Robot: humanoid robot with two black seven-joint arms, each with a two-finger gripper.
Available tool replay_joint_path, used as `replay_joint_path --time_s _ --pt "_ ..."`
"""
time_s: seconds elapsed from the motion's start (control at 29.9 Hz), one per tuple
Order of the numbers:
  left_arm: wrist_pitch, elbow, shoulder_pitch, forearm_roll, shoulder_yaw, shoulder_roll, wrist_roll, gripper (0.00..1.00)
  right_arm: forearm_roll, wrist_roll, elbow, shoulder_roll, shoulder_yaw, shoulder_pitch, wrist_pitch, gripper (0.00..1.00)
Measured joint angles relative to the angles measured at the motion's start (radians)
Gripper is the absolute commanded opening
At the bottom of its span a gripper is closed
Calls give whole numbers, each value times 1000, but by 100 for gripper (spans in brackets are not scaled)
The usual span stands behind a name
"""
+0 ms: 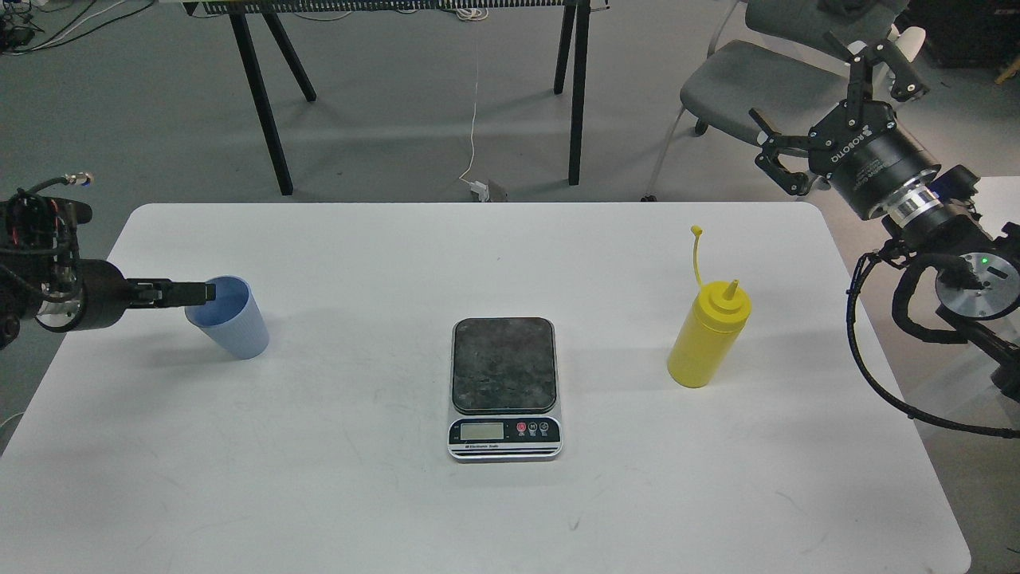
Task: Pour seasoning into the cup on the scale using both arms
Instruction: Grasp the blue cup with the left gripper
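Clearly the weak point is the cup (229, 317): it stands upright, its mouth facing up beside the left gripper (203, 292), whose dark fingers reach steeply down from the left and meet the near rim. From this angle the fingers merge into one thin bar, so I cannot tell whether they pinch the rim, stand apart, or only touch it. If the hold is a shallow bite on a thin ribbed wall, the cup could slip or pivot out when lifted, or roll away across the table (494, 510) if released while tilted. A squeeze that is too hard could also buckle the soft wall.

Ahead of those fingers, off to their right, lies the scale (504, 387), its dark platform bare. A cup set down off-centre or leaning could topple there, and a hard landing could shove the scale.

To the right of the scale stands the seasoning (708, 335), upright, its cap strap sticking up beside the nozzle. The right gripper (829, 100) hangs high and well apart from it, up and to the right, its fingers spread wide with nothing between them. The wrist is angled up and away from the table, so it needs a long descent and a turn; a careless approach could knock the tall bottle over or snag the strap.

The left wrist slants steeply down over the table edge.
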Motion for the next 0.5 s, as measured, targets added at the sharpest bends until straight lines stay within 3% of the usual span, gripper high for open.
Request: replay_joint_path --time_s 0.13,0.27,0.4,0.5 --pt "22 43 20 -4 0 -39 0 88 0 0 1 1 0 0 0 99" --pt "42 59 28 -4 -1 -53 0 58 -1 0 2 1 0 -3 0 99" --pt "54 60 30 6 -1 -55 0 18 -1 0 2 3 0 -3 0 99" --pt "55 60 31 14 10 -55 0 9 -1 0 2 3 0 -3 0 99"
